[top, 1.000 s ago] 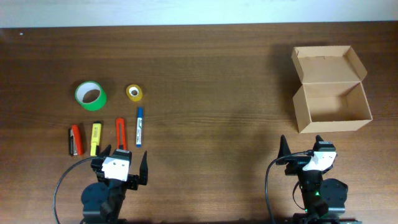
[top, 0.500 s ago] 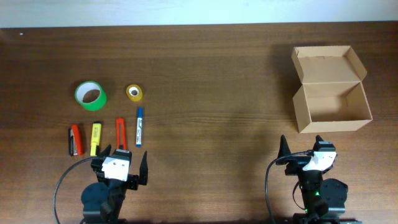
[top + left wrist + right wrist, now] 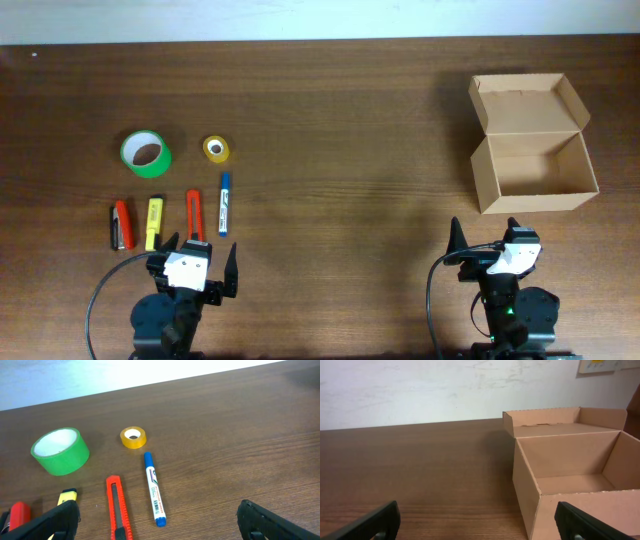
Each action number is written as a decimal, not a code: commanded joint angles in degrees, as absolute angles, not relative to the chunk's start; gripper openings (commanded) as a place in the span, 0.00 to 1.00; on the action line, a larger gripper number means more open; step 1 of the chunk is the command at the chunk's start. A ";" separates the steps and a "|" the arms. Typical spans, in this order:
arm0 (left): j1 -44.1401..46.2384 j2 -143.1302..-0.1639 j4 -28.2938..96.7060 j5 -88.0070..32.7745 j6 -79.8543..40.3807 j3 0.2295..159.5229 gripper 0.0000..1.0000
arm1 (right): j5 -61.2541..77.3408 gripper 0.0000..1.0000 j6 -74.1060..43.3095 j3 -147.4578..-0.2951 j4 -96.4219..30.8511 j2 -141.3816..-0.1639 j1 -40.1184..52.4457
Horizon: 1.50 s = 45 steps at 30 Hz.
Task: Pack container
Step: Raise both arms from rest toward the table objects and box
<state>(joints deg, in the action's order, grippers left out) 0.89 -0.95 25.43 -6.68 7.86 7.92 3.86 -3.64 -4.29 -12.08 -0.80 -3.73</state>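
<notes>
The container (image 3: 535,172) is a tan cardboard box at the right of the table, open and empty, its flap lid (image 3: 527,102) folded back on the far side. In the right wrist view the container (image 3: 526,480) stands just ahead to the right. My right gripper (image 3: 485,238) (image 3: 480,522) is open near the front edge, short of the box, holding nothing. My left gripper (image 3: 200,254) (image 3: 157,522) is open at the front left, just in front of a blue marker (image 3: 153,489) and an orange utility knife (image 3: 117,510).
On the left lie a green tape roll (image 3: 146,153), a small yellow tape roll (image 3: 216,149), a yellow highlighter (image 3: 153,222) and a red and black tool (image 3: 121,224). Bare brown wood spans the stretch between these items and the box.
</notes>
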 commanded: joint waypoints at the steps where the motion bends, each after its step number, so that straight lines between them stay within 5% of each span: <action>1: 0.71 -0.30 25.28 -6.46 7.77 8.01 0.99 | 2.92 1.00 -3.46 -3.57 -11.97 -0.19 -4.05; 26: 0.71 -0.38 22.00 -7.03 3.20 8.03 0.99 | 1.19 0.99 -3.49 -3.60 -10.48 -0.19 -4.16; 30: 0.69 -2.68 19.46 -5.56 -4.75 10.00 1.00 | 3.36 0.99 -14.94 -5.19 -7.99 -0.19 -4.16; 37: 0.69 -21.23 20.82 -1.23 -2.87 27.88 0.99 | 3.20 0.99 -12.32 -12.73 -8.64 -5.76 -4.27; 45: -1.02 -54.98 33.50 1.30 5.28 62.26 1.00 | 1.83 0.99 -2.20 -42.78 -25.96 -36.45 -4.27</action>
